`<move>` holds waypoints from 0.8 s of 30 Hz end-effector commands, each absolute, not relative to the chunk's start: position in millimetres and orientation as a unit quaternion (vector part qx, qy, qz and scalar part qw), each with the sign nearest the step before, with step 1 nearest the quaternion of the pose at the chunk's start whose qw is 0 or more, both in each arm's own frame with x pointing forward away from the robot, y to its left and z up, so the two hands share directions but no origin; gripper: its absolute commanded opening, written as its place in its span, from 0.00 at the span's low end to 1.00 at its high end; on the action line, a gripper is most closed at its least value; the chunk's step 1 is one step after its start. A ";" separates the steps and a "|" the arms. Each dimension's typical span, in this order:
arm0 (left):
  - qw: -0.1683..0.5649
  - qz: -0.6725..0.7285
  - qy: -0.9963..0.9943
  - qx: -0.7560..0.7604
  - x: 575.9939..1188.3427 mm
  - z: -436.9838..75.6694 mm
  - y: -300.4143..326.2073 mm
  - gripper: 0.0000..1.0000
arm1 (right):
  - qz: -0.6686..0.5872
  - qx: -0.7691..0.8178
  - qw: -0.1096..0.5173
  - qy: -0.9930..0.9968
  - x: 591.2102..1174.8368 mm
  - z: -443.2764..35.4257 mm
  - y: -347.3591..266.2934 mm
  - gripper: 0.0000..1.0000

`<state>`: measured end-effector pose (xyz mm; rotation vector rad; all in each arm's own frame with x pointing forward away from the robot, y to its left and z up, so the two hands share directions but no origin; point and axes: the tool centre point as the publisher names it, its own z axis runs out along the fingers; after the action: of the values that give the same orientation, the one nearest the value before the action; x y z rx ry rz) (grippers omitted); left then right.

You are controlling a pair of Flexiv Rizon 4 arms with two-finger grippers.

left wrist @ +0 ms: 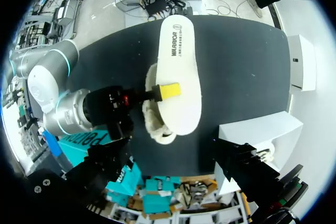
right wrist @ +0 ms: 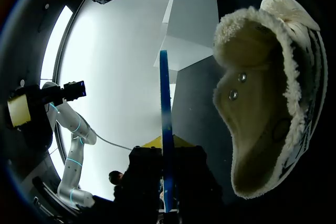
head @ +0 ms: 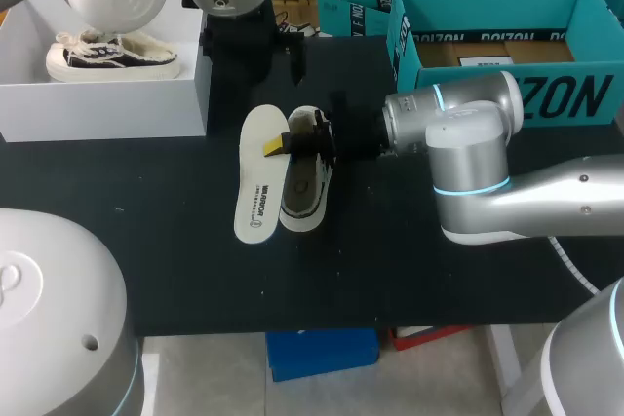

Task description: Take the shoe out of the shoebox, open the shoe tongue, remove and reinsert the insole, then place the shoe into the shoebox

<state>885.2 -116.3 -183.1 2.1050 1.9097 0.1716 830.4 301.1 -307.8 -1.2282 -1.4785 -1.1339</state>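
Observation:
A white insole is held up above the black table, its edge overlapping the cream fleece-lined shoe that rests beside it. My right gripper comes in from the right. One yellow fingertip lies on top of the insole near its toe end, and the jaws are shut on its edge. In the right wrist view the shoe lies beside the gripper and the insole shows as a thin blue edge. My left gripper hangs high above both, wide open and holding nothing.
A white shoebox at the back left holds a second shoe. An open teal shoebox stands at the back right, behind my right arm. The table's front edge lies well short of the shoe.

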 end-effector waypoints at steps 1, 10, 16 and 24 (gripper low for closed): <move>0.142 0.061 0.665 0.731 897.3 -187.8 -118.9 1.00 | -0.457 -0.495 0.438 -0.595 830.1 -308.3 302.3 0.00; 0.135 0.044 0.675 0.724 917.8 -201.9 -119.5 1.00 | -0.457 -0.495 0.438 -0.595 830.1 -308.3 302.3 0.00; 0.131 0.041 0.680 0.720 922.2 -206.1 -116.7 1.00 | -0.457 -0.495 0.438 -0.595 830.1 -308.3 302.3 0.00; 0.135 0.041 0.678 0.722 907.4 -200.1 -117.8 1.00 | -0.457 -0.495 0.438 -0.595 830.1 -308.3 302.3 0.00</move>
<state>915.6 -120.5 -203.4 2.0957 1.9707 0.1061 830.5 301.1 -307.9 -1.2279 -1.4780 -1.1342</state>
